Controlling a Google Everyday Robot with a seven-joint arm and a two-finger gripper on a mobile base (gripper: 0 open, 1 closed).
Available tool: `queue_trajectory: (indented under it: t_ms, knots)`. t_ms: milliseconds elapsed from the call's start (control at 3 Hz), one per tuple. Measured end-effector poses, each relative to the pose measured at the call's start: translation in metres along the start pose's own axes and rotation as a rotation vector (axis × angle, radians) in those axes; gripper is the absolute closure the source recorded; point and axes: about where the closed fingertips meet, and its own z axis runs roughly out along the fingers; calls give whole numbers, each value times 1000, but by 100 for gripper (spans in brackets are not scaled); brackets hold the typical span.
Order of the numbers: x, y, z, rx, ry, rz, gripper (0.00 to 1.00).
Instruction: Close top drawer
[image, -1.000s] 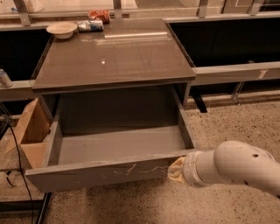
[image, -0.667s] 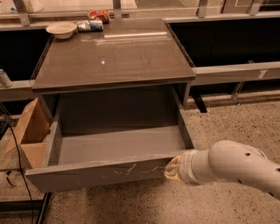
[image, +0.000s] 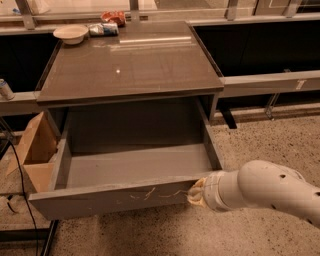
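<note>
**A:** Fig. 1: which step is being shown here?

**B:** The gripper-opening step is getting under way. The top drawer (image: 110, 199) is standing pulled well out from under the cabinet top (image: 130, 65). The gripper (image: 196, 192) is sitting against the right end of its front panel. The pale scratch marks (image: 150, 192) are lying just to the left of the gripper tip.

**A:** Is the gripper open or closed?

**B:** I cannot tell. The tip is pointing into the panel. The white arm (image: 270, 192) is reaching in from the right, behind it.

**A:** What is the next move calling for?

**B:** By my judgement, opening the gripper's fingers wider, with the drawer staying still. Contact is sitting off-centre, so the drawer may skew on its runners if pushed. The cardboard box (image: 35, 150), well to the gripper's left, is lying out of the way.
</note>
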Motion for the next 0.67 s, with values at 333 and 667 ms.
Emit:
queue_trajectory:
  t_ms: [333,667]
  knots:
    - [0,0,0,0,0,0,36]
    - [0,0,0,0,0,0,14]
